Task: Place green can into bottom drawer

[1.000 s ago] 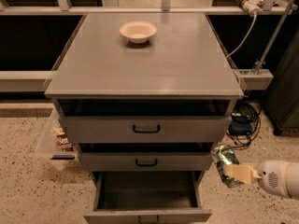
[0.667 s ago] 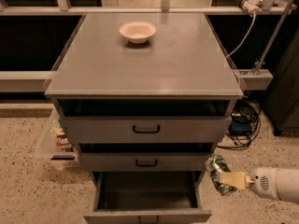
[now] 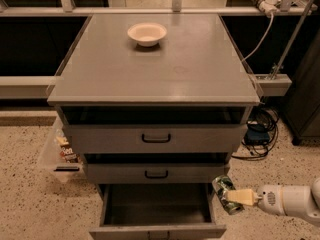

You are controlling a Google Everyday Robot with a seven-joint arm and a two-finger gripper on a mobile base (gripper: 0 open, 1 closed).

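The green can (image 3: 225, 193) is shiny green and white with dented sides. It is held in my gripper (image 3: 235, 197), which reaches in from the lower right on a white arm (image 3: 287, 200). The cream fingers (image 3: 242, 197) are shut on the can. The can hangs just past the right edge of the bottom drawer (image 3: 157, 209), level with its rim. That drawer is pulled out and open, with a dark bare interior and a plain grey front.
A cream bowl (image 3: 147, 34) sits on the grey cabinet top (image 3: 200, 74). Two shallower drawers with black handles (image 3: 156, 138) are above, slightly open. A clear bin of snacks (image 3: 62, 151) stands at the cabinet's left; cables (image 3: 257, 131) lie at its right on the speckled floor.
My gripper has carried the green can leftward, from out at the right to the right edge of the open bottom drawer.
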